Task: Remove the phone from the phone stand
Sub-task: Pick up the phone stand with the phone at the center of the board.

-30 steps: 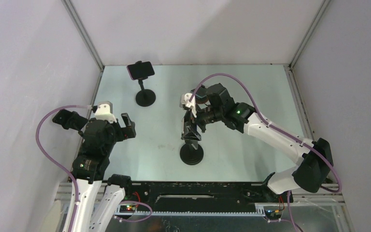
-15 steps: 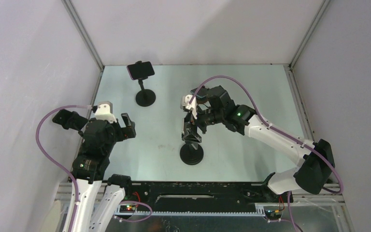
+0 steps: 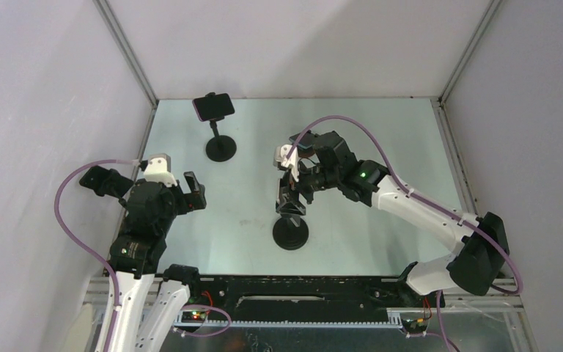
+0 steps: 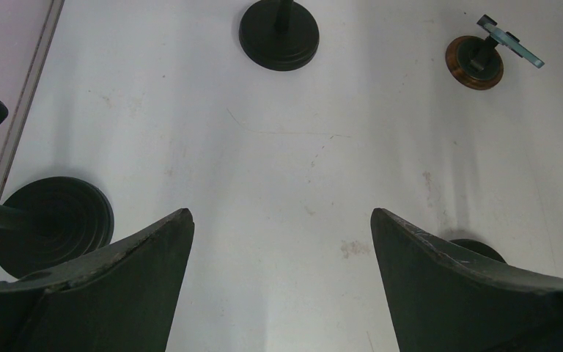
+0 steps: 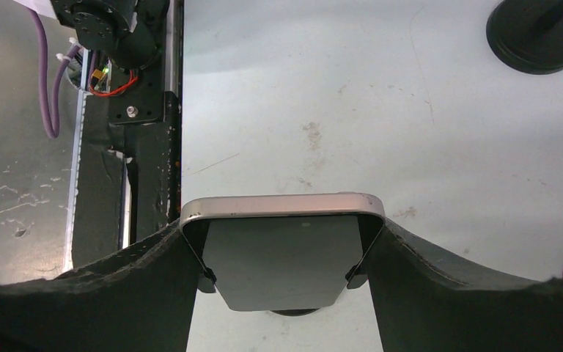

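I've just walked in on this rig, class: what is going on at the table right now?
The right gripper has closed on the two side edges of the phone, directly above the round base of the near stand. The phone is not clear of its cradle yet. The left gripper is open and holds nothing, off to the left. A second phone sits on the far stand, untouched.
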You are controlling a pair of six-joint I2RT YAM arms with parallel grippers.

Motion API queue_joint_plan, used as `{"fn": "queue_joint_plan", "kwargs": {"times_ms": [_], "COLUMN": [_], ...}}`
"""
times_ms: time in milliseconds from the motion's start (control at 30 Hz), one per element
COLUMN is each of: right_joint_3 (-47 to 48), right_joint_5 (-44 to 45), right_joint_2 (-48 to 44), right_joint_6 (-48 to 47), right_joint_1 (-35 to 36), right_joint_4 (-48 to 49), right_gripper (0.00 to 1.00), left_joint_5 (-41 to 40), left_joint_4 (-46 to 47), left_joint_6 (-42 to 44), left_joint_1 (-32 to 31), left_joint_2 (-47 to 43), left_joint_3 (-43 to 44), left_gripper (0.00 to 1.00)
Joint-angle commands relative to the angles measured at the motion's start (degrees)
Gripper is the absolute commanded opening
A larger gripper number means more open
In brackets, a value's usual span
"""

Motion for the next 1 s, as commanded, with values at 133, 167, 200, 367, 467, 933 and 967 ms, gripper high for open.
{"fn": "queue_joint_plan", "kwargs": {"times_ms": [133, 167, 200, 367, 467, 933, 967], "right_joint_3": [0.0, 0.0, 0.0, -0.1, -1.5, -10.0, -10.3], "right_joint_5": [1.5, 2.0, 2.5, 6.0, 6.9, 8.1, 8.4], "right_joint_2": [-6.0, -6.7, -7.0, -9.0, -11.3, -21.1, -21.4], "right_joint_6": [1.8, 1.7, 1.7, 2.3, 2.8, 3.1, 3.4], "right_joint_1": [0.8, 1.4, 1.7, 3.2, 3.4, 3.3, 3.3], "right_joint_4": [0.8, 0.4, -0.3, -2.7, -1.8, 1.8, 2.5], "right_gripper": [0.0, 0.0, 0.0, 0.0, 0.0, 0.0, 0.0], "left_joint_5": [-0.3, -0.5, -0.9, -1.6, -2.3, 10.0, 10.6], "left_joint_4": [1.5, 1.4, 1.5, 2.1, 3.0, 11.3, 12.2], "left_joint_6": [-0.7, -0.8, -1.0, -2.3, -4.9, -8.6, -8.0], "left_joint_1": [0.3, 0.4, 0.4, 0.4, 0.4, 0.4, 0.4], "left_joint_2": [-1.6, -1.7, -1.9, -1.4, -0.5, -1.8, -2.5], "left_joint_3": [0.7, 0.7, 1.0, 2.9, 4.2, 0.8, 0.1], "left_gripper": [0.98, 0.98, 0.98, 0.98, 0.98, 0.98, 0.98]}}
